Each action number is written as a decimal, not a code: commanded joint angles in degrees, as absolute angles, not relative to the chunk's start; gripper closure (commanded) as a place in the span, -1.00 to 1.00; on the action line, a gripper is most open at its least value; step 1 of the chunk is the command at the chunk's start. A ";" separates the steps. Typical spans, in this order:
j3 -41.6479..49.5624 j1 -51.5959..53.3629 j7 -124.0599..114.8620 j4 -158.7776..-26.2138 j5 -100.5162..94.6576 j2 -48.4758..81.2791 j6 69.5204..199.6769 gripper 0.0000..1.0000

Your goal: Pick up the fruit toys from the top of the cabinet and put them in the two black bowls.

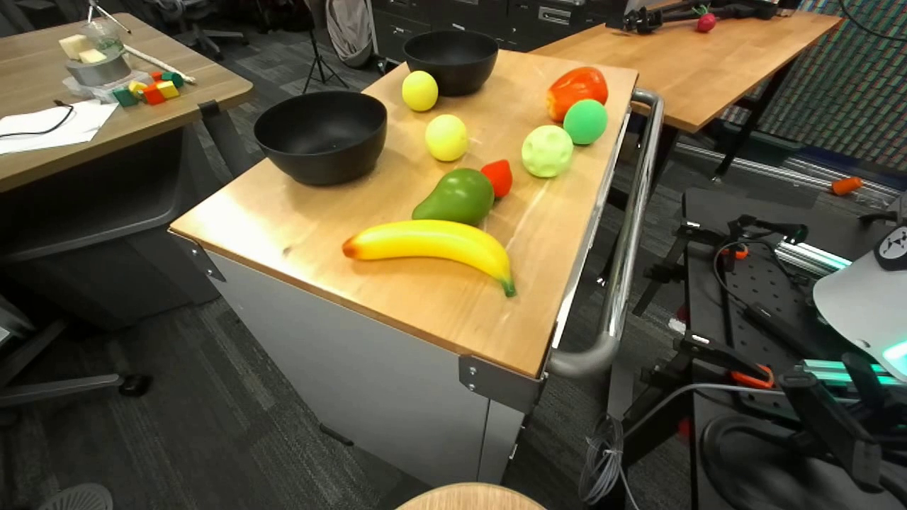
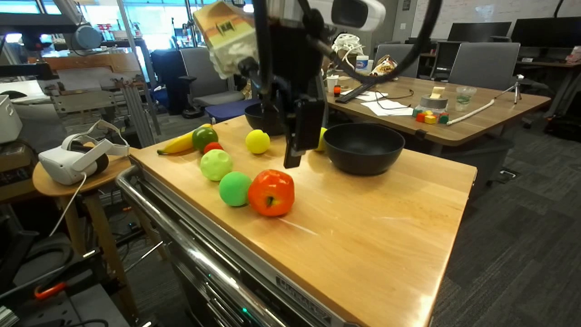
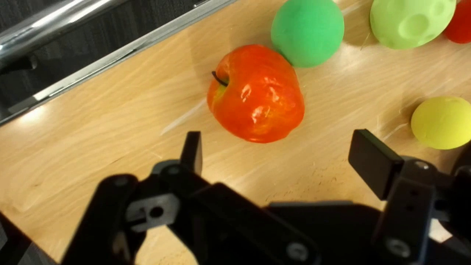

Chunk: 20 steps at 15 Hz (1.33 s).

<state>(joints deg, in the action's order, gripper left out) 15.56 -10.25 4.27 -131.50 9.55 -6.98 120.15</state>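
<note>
My gripper point(image 3: 278, 147) is open and empty above the cabinet top. In the wrist view a red-orange apple toy point(image 3: 257, 95) lies beyond the fingertips, beside a green ball point(image 3: 309, 33). In an exterior view the gripper point(image 2: 297, 150) hangs over the cabinet near the apple point(image 2: 272, 194). Two black bowls point(image 1: 333, 163) point(image 1: 453, 74) stand on the far side; no toys show inside. A banana point(image 1: 432, 241), green mango point(image 1: 462, 197), red strawberry point(image 1: 498, 178), light-green ball point(image 1: 547, 152) and two yellow balls point(image 1: 446, 138) point(image 1: 420, 91) lie on the top.
The wooden cabinet top point(image 1: 283, 219) has a metal handle rail point(image 1: 631, 234) along one long side. A table with coloured blocks point(image 1: 150, 92) stands beyond the bowls. A stool holds a white headset point(image 2: 75, 159).
</note>
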 commanded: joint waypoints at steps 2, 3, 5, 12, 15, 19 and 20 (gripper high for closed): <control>14.69 -11.09 4.40 -131.41 9.74 -5.72 120.02 -1.00; 14.67 -11.08 4.40 -131.41 9.74 -5.70 120.02 -1.00; 14.73 -11.01 4.89 -131.48 10.51 -5.35 120.18 -1.00; 14.24 -10.93 5.44 -132.21 12.76 0.42 123.19 -1.00; 13.66 -10.98 5.77 -131.93 13.51 2.41 124.17 -1.00; 12.75 -10.97 6.30 -131.43 15.33 4.09 124.48 -1.00; 12.57 -10.97 6.23 -131.36 15.31 4.46 124.58 -0.55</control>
